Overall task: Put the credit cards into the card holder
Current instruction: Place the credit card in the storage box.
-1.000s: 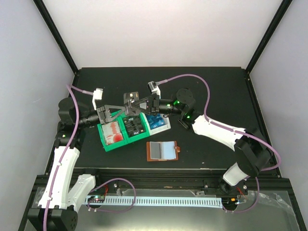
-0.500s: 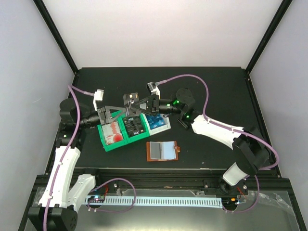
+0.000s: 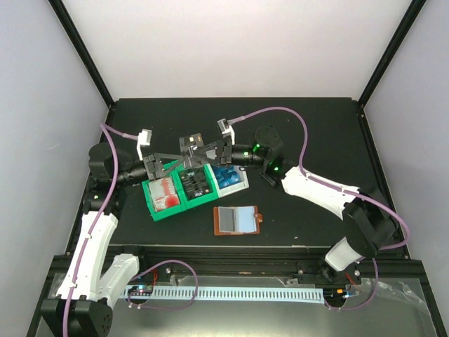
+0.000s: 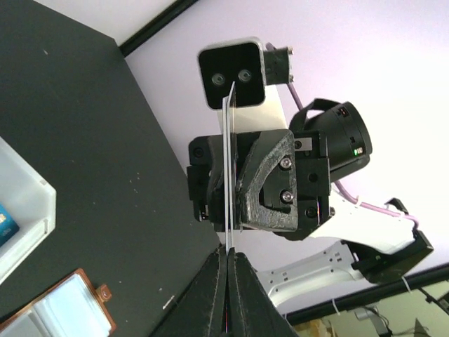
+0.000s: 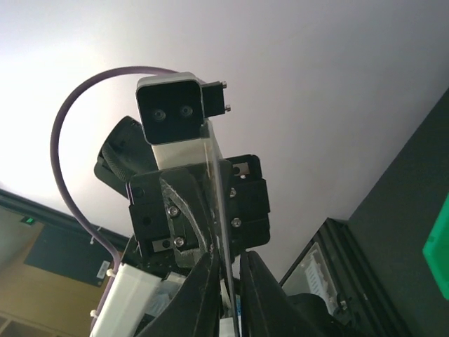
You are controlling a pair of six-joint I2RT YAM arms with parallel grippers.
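Both grippers meet tip to tip above the bins. My left gripper (image 3: 184, 159) (image 4: 228, 254) is shut on a thin dark credit card (image 3: 191, 144), seen edge-on in the left wrist view (image 4: 227, 175). My right gripper (image 3: 202, 154) (image 5: 229, 258) straddles the same card (image 5: 218, 197). Its jaws stand slightly apart: one finger is against the card, the other a small gap away. The reddish-brown card holder (image 3: 237, 220) lies open on the table nearer the front, and a corner of it shows in the left wrist view (image 4: 66, 316).
A green bin (image 3: 150, 202) under the grippers holds red-and-white cards (image 3: 165, 191) and black cards (image 3: 197, 184). A white bin (image 3: 242, 187) (image 4: 28, 196) beside it holds blue cards (image 3: 229, 177). Black frame posts and white walls enclose the table.
Both grippers have barely moved with the card between them. Nothing else has moved.
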